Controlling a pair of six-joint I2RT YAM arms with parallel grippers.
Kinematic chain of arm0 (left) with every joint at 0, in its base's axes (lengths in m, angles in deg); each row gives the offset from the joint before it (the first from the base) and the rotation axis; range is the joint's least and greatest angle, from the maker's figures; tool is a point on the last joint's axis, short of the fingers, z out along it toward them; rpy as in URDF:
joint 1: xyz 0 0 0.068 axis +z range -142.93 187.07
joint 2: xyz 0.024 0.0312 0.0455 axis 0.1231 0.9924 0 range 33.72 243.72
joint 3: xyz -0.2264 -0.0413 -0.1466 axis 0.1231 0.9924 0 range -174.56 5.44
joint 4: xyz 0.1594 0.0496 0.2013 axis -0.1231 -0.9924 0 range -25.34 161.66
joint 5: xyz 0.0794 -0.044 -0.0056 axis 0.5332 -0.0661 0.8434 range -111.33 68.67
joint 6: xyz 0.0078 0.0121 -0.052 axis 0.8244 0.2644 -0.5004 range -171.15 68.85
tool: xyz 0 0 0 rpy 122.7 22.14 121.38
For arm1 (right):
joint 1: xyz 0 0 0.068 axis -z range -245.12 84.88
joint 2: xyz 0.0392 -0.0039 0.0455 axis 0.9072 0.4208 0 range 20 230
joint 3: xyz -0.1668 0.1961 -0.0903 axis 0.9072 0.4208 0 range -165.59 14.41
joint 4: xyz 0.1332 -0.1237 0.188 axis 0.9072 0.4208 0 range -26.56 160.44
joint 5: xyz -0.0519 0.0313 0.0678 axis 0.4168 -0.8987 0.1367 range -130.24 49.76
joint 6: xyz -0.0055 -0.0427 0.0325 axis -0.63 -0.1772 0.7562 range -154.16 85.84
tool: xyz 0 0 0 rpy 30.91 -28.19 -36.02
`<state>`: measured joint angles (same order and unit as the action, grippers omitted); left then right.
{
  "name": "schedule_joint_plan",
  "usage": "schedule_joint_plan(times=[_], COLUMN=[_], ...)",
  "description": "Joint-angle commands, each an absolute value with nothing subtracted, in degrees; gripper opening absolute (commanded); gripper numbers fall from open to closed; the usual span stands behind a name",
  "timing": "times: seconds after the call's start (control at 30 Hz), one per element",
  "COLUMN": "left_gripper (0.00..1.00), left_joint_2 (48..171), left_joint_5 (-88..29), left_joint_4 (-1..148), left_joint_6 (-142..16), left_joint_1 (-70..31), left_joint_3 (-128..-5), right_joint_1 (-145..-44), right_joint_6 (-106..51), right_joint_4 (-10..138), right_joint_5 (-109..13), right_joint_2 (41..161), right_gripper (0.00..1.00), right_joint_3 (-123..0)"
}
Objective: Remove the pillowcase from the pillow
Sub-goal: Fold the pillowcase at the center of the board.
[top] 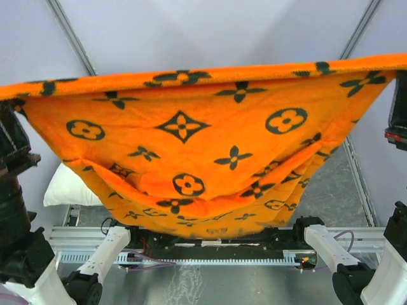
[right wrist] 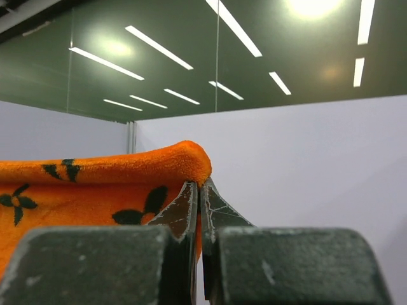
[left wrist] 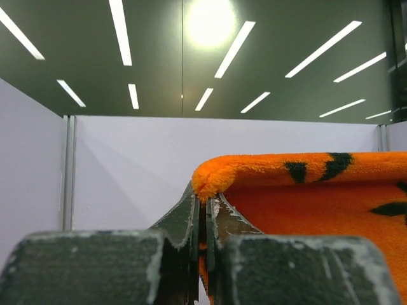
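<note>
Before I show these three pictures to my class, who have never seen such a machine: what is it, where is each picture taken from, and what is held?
This is a robot with two arms fixed side by side at a table's near edge. The wide picture comes from a camera above and behind them. In it the left arm and the right arm rise at the sides. Between them hangs the pillowcase, orange with black flowers, stretched wide and sagging in the middle. The white pillow lies on the table behind it, mostly hidden; I cannot tell whether any of it is inside the cover. The other two pictures come from a camera on each wrist, looking up along the fingers toward the ceiling lights. The left fingers are shut on one top corner of the cloth, and the right fingers on the other.
</note>
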<state>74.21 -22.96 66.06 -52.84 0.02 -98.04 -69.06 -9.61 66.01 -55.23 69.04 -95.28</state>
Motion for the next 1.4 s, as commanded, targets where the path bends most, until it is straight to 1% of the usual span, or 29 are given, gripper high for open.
schedule_joint_plan(times=[0.0,0.13,0.3,0.53,0.63,0.67,0.77,0.87,0.93,1.0,1.07,1.17,1.3,1.37], left_gripper=[0.03,0.03,0.03,0.03,0.03,0.03,0.03,0.03,0.03,0.03,0.03,0.03,0.03,0.03], left_joint_2=[81.7,88.4,101.3,120.3,130.9,135.5,152.2,164.5,167.3,167.4,163.3,160.2,157.5,154.6], left_joint_5=[-12.2,-11.2,-10.3,-10.1,-11.6,-12.2,-13.1,-16.2,-17.3,-17.5,-17.1,-16.7,-17.2,-17.6], left_joint_4=[61.4,61.7,62.2,69.0,75.4,75.9,69.0,59.3,59.4,63.0,67.1,69.8,68.1,66.6], left_joint_6=[-46.3,-45.6,-43.8,-43.6,-45.0,-46.0,-49.2,-51.5,-53.7,-54.5,-54.5,-53.4,-52.2,-51.8], left_joint_1=[-1.2,-1.5,-1.5,-0.8,0.6,1.3,2.7,2.8,2.8,2.8,2.8,2.8,2.8,2.8], left_joint_3=[-100.9,-102.0,-103.9,-98.0,-96.5,-98.2,-116.1,-135.0,-139.9,-137.7,-133.3,-128.7,-124.1,-119.2], right_joint_1=[-68.4,-68.4,-68.5,-68.4,-68.3,-68.4,-68.2,-68.0,-67.9,-67.6,-67.3,-67.0,-66.6,-66.5], right_joint_6=[-13.4,-14.3,-14.0,-12.4,-12.0,-11.8,-11.7,-11.9,-12.1,-11.9,-11.7,-11.7,-11.8,-11.8], right_joint_4=[68.7,68.4,66.7,62.2,62.1,62.5,64.6,67.8,69.4,69.4,68.3,64.7,61.9,61.2], right_joint_5=[-44.9,-43.9,-44.0,-43.6,-43.1,-43.1,-44.1,-45.0,-45.6,-46.0,-46.5,-46.6,-47.1,-47.8], right_joint_2=[74.0,79.8,89.2,105.1,114.6,118.3,129.7,138.7,142.6,144.3,143.8,140.7,135.0,131.4], right_gripper=[0.01,0.01,0.01,0.01,0.01,0.01,0.01,0.01,0.01,0.01,0.01,0.01,0.01,0.01], right_joint_3=[-95.3,-96.4,-96.9,-92.6,-94.6,-97.2,-105.4,-115.0,-120.0,-121.8,-120.7,-115.3,-105.8,-100.3])
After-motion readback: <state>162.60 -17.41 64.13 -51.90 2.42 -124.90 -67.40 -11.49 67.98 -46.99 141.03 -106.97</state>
